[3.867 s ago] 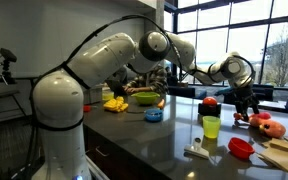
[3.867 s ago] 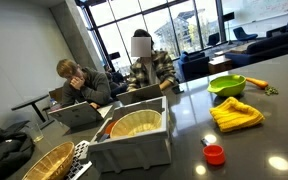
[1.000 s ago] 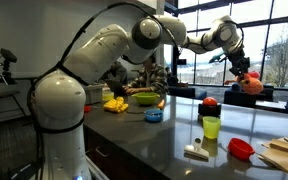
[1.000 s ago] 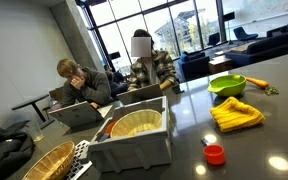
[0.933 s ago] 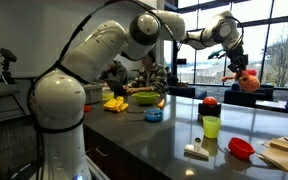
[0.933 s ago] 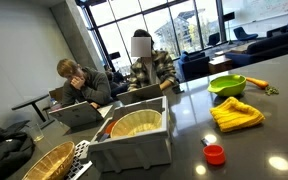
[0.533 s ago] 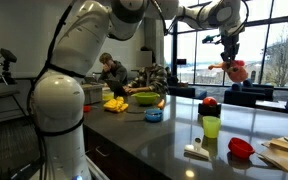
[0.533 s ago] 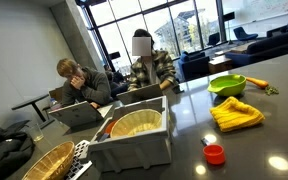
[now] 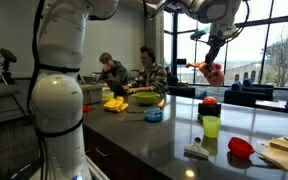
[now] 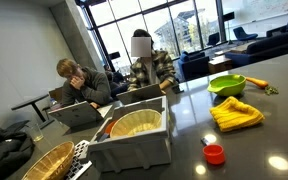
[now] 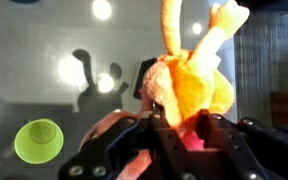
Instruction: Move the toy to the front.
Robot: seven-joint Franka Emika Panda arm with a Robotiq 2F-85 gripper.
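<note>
The orange plush toy [image 9: 213, 71] hangs high above the dark counter in an exterior view, with my gripper [image 9: 210, 62] shut on it. In the wrist view the toy [image 11: 192, 80] fills the middle, its floppy orange limbs pointing up and a pinkish-red patch between my gripper's [image 11: 190, 128] black fingers. The yellow-green cup [image 11: 38, 140] shows far below at the lower left of the wrist view and stands on the counter [image 9: 211, 127] in an exterior view.
On the counter [image 9: 164, 135] are a red-and-black ball [image 9: 210, 102], a red bowl [image 9: 241, 148], a blue bowl [image 9: 153, 116], a green bowl [image 9: 143, 98] and a yellow cloth [image 9: 114, 103]. A grey bin [image 10: 134, 135], a wicker basket [image 10: 44, 160] and a small red cap [image 10: 215, 154] show in an exterior view. People sit behind.
The arm has swung the held toy to the left and much higher over the counter. The gripper has closed on the toy.
</note>
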